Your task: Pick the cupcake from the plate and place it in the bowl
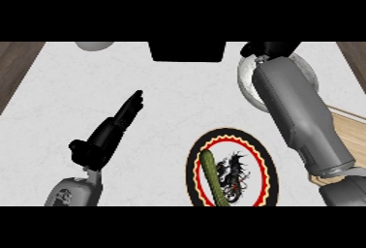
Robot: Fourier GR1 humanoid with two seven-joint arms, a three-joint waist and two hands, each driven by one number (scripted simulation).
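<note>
Lowering the right hand [270, 48] squarely over the bowl [244, 82] near the far right edge of the worktop [172, 87] seems wise, though I cannot tell whether it holds anything; the left hand [107, 133] rests open.

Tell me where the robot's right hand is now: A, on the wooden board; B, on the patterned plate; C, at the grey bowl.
C: the right hand shows at the far rim of the grey bowl, well away from the plate.
</note>
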